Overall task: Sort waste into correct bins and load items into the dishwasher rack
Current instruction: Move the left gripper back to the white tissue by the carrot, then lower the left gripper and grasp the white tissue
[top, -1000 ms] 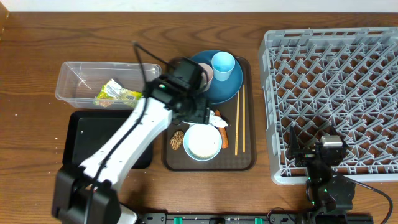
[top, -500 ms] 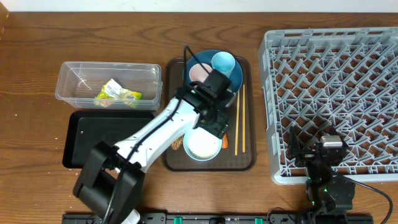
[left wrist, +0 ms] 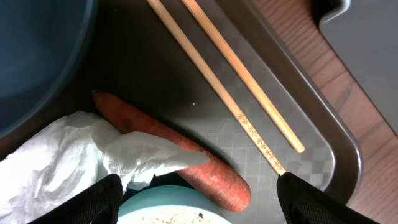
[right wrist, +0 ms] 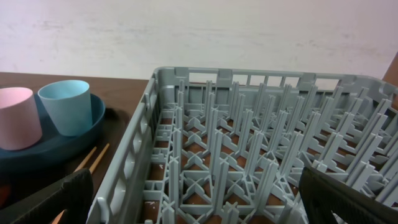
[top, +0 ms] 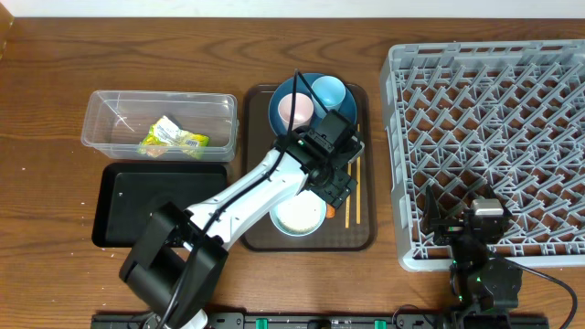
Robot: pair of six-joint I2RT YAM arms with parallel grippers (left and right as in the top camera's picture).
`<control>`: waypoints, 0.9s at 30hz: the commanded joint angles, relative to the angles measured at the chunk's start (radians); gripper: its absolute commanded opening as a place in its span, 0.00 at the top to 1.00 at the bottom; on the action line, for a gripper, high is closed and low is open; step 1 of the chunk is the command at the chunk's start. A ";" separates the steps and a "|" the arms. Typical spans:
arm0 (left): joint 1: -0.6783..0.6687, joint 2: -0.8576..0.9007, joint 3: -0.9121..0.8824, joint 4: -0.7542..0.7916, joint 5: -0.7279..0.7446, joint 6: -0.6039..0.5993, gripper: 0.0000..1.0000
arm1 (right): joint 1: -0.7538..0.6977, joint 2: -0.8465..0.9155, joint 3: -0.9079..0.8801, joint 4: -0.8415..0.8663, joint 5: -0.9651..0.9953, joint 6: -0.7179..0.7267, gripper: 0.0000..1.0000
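On the brown tray [top: 366,233] at centre, the left gripper [left wrist: 199,199] hangs released, fingers spread wide, over one orange carrot piece [left wrist: 180,158] and one crumpled white paper [left wrist: 68,162]. Two wooden chopsticks [left wrist: 236,68] lie just right of these (fine printed marks near their tips, too small to read). One light-blue bowl [top: 297,217] with white crumbs sits at the near end. One dark-blue plate [top: 350,117] at the far end carries two cups: one pink cup [top: 295,110] and one light-blue cup [top: 328,91]. Left, one clear tub [top: 101,128] holds one yellow-green wrapper [top: 174,137] (print illegible), with one black tray [top: 155,206] just near of it. Right, one grey rack [top: 494,137]; the right gripper [right wrist: 199,199] stands released at its near edge, grasping nothing.
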 commanded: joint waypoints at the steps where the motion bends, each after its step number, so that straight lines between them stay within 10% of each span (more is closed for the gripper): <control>1: 0.000 0.030 -0.003 0.006 -0.015 0.006 0.20 | -0.007 -0.003 -0.002 -0.003 -0.005 -0.008 0.01; 27: 0.000 0.091 -0.003 0.056 -0.016 0.002 0.30 | -0.007 -0.003 -0.002 -0.003 -0.005 -0.008 0.01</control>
